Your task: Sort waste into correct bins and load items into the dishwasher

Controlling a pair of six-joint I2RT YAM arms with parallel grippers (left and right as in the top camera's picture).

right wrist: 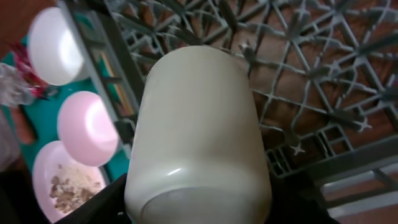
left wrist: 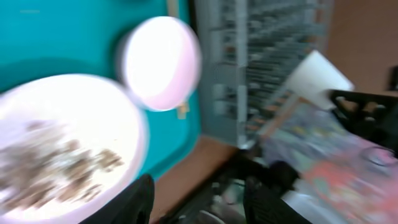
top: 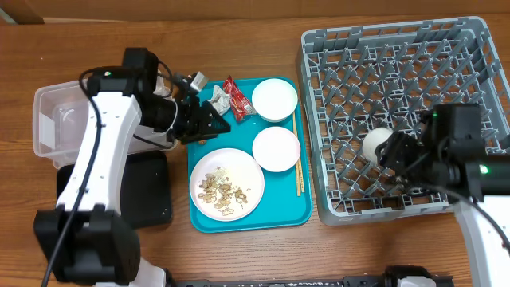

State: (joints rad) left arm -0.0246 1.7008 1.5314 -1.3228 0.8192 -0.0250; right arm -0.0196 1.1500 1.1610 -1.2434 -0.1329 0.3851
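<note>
My right gripper is shut on the small white cup, holding it on its side over the left part of the grey dish rack. The cup fills the right wrist view. My left gripper is open and empty above the teal tray's upper left; its wrist view is blurred. A foil ball and a red wrapper lie just beyond it. Two white bowls, a plate with beige scraps and chopsticks sit on the tray. A carrot is partly in view.
A clear tub stands at the far left, partly under my left arm. The black tray lies in front of it. The teal tray sits between the black tray and the rack.
</note>
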